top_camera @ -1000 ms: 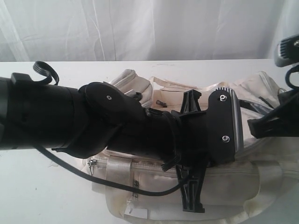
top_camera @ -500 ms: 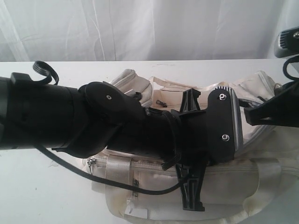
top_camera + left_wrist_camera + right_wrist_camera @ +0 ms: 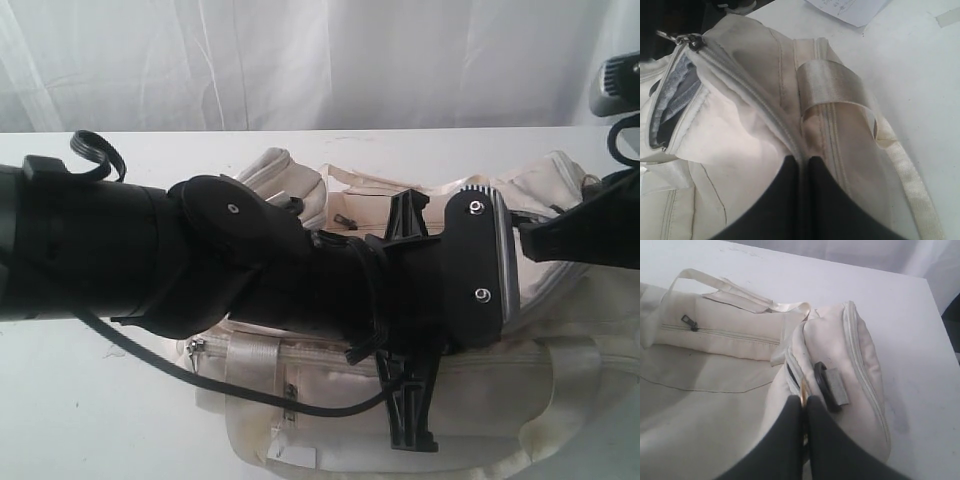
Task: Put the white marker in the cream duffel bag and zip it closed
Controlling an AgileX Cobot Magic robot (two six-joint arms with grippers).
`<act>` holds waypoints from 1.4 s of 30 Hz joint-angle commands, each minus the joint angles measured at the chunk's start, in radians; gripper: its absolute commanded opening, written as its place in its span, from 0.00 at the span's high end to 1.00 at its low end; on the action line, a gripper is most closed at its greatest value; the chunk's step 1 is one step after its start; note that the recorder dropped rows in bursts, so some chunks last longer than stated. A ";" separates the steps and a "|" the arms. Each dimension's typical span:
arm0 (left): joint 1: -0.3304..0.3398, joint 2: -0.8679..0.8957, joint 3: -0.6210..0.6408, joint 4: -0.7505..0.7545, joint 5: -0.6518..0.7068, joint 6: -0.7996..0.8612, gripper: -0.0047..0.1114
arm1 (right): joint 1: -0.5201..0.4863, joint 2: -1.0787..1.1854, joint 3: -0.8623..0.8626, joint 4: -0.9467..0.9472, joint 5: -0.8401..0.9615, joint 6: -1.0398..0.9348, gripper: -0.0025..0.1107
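- Noted cream duffel bag (image 3: 500,400), soft slumped fabric, shiny webbing loop (image 3: 832,85), along desk's (image 3: 90,420) near edge.
- Found left gripper (image 3: 802,161) pinched together on its zip seam.
- Found right gripper (image 3: 804,401) clamped on brassy sliver (image 3: 803,389) at rounded bag end.

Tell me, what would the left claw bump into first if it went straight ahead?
The cream duffel bag. The left claw points at the bag's zip line, and its tips seem to touch the fabric there, so it would likely press into the bag at once.
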 commanded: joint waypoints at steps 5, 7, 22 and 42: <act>-0.005 -0.002 0.001 -0.015 0.020 0.000 0.96 | -0.202 -0.092 -0.008 0.271 -0.124 -0.310 0.98; -0.005 -0.002 0.001 -0.015 0.020 0.000 0.96 | -0.261 -0.092 -0.008 0.424 -0.171 -0.485 0.98; -0.005 -0.002 0.001 -0.015 0.020 0.000 0.96 | -0.457 -0.077 -0.006 0.975 -0.250 -1.065 0.98; -0.005 -0.002 0.001 -0.015 0.020 0.000 0.96 | -0.463 -0.063 -0.006 1.002 -0.326 -1.115 0.98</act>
